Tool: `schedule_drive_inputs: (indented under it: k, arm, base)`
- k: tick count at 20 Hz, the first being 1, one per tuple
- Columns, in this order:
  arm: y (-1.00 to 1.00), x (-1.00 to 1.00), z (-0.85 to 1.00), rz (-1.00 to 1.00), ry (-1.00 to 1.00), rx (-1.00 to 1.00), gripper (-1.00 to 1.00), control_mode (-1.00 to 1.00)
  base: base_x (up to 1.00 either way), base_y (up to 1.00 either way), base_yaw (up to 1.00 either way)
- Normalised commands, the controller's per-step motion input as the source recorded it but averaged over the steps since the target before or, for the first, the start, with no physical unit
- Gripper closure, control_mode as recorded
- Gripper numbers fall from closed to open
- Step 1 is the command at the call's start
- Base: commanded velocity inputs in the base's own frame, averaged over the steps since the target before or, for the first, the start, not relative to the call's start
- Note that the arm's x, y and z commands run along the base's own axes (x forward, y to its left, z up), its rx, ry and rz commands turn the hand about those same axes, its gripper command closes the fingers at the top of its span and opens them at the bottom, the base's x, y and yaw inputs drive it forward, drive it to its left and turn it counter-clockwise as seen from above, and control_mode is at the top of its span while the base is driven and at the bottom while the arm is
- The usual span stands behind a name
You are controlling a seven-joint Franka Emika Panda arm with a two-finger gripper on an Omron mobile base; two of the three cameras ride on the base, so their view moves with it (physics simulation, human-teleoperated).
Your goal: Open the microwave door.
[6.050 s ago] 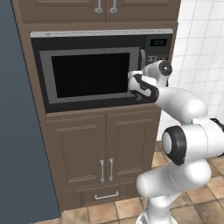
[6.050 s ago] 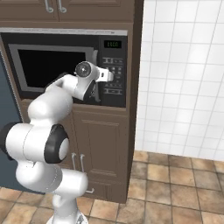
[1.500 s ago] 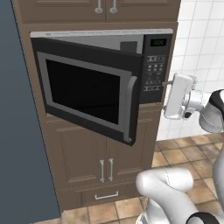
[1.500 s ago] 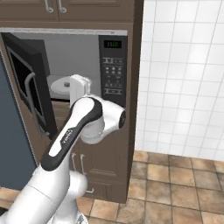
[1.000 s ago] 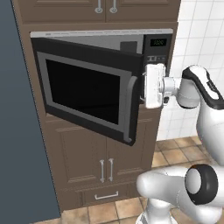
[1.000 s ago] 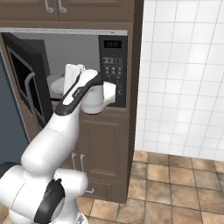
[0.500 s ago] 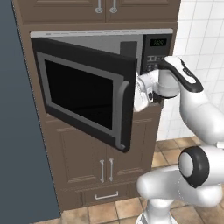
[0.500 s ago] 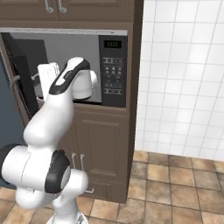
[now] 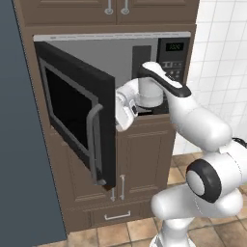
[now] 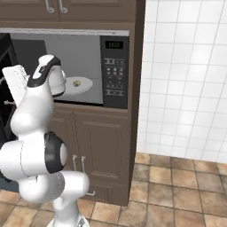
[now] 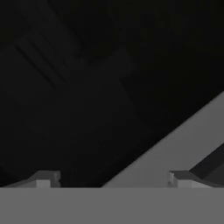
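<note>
Ok, door is swung well out to the left, at a slant well short of square to the oven front, handle on its free edge facing the base cams. Cavity's exposed, turntable plate visible inside, keypad on the right untouched. Gripper sits behind the door's free edge, pressed against or just beside its inner face; can't tell contact for sure from the left cam. Hand cam is nearly all dark, prob the door's inner side close up; fingertips stand wide apart w/ nothing between them, so spread, holding nothing. Judgement: task looks near done, this is a push-open step, not a pull. To do it well: keep pushing w/ the hand flat on the inner face near the free edge for max leverage, follow the hinge arc not a straight line, go slow near the hinge stop. Risk: hand slipping off the edge, or elbow clipping the cabinet below.
</note>
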Motion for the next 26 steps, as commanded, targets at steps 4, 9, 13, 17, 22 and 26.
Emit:
schedule_drive_inputs:
  k: [4, 9, 13, 17, 22, 26]
  arm:
    - [1.00, 0.00, 0.00, -0.02, -0.15, 0.00, -1.00, -1.00]
    - [1.00, 0.00, 0.00, -0.18, -0.27, 0.00, -1.00, -1.00]
    - [1.00, 0.00, -0.01, -0.28, -0.33, 0.00, -1.00, -1.00]
    - [0.60, -0.04, -0.01, -0.09, -0.22, 0.01, -1.00, -1.00]
    - [0.00, 0.00, 0.00, 0.00, 0.00, 0.00, -1.00, -1.00]
    - [0.30, -0.06, 0.00, 0.00, 0.00, -0.02, -1.00, -1.00]
  base:
    - [0.00, 0.00, 0.00]
    - [0.00, 0.00, 0.00]
    - [0.00, 0.00, 0.00]
    - [0.00, 0.00, 0.00]
    - [0.00, 0.00, 0.00]
    - [0.00, 0.00, 0.00]
